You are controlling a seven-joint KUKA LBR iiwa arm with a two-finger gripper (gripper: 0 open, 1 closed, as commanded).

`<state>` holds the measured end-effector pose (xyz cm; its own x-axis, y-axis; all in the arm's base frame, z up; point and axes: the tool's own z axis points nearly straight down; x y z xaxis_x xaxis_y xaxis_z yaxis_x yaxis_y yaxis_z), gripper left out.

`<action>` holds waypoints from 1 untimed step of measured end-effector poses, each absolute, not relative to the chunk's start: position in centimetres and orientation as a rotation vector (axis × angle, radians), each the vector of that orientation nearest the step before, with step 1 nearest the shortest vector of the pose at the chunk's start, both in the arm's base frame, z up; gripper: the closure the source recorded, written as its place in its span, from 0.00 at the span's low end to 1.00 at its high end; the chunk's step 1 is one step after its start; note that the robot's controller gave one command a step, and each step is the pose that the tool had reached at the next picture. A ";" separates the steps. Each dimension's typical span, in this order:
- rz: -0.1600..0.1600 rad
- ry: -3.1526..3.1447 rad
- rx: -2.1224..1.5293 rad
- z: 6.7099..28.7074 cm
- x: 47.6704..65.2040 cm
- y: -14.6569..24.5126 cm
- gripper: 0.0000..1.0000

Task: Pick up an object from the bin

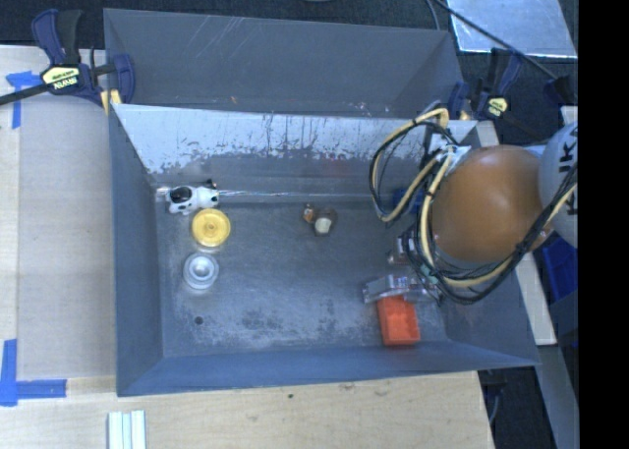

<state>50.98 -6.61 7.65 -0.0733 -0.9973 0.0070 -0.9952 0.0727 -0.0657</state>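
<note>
An orange-red block (399, 321) lies at the bin's front right, against the front wall. My gripper (395, 287) hangs just above its far end, with metal fingertips showing under the orange dome. Whether the fingers touch the block is hard to tell. Near the middle of the floor sits a small tan and brown piece (319, 220).
At the bin's left lie a small white and black toy (189, 197), a yellow round cap (210, 228) and a clear round lid (200, 270). The arm with its cables fills the right side of the bin.
</note>
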 end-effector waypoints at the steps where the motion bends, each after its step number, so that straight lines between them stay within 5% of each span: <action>1: -0.102 2.007 -2.369 7.4 52.0 -4.5 1.00</action>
<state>52.02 -4.47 7.42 0.1632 -0.9862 0.0279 -0.9839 -0.1648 -0.0688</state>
